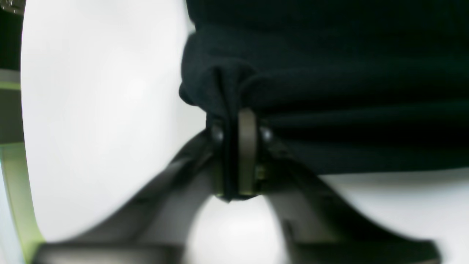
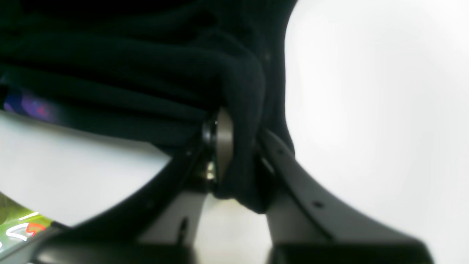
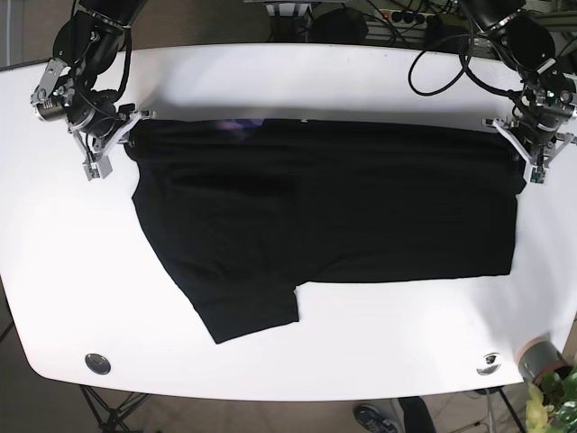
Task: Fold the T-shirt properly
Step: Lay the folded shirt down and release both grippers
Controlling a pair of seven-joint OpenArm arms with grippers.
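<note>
Base view: showed a black T-shirt [image 3: 334, 207] spread sideways across a white counter [image 3: 288, 81], one short sleeve [image 3: 243, 311] angled toward the near edge. Right pincer [image 3: 115, 135], at this view's left, pinched the shirt's far corner there; left pincer [image 3: 523, 149], at this view's right, pinched the opposite far corner. Far edge of the cloth pulled into a nearly straight line between the two, rest lying flat on the counter. Small round fitting [image 3: 96, 363] seen near the counter's front corner at this view's left, another [image 3: 489, 361] near the front corner at this view's right.

Left wrist view, blurred: left pincer [image 1: 238, 154] pressed together on a bunched fold of dark cloth [image 1: 329, 91].

Right wrist view, blurred: right pincer [image 2: 234, 154] clamped on a thick roll of the same cloth [image 2: 128, 73].
</note>
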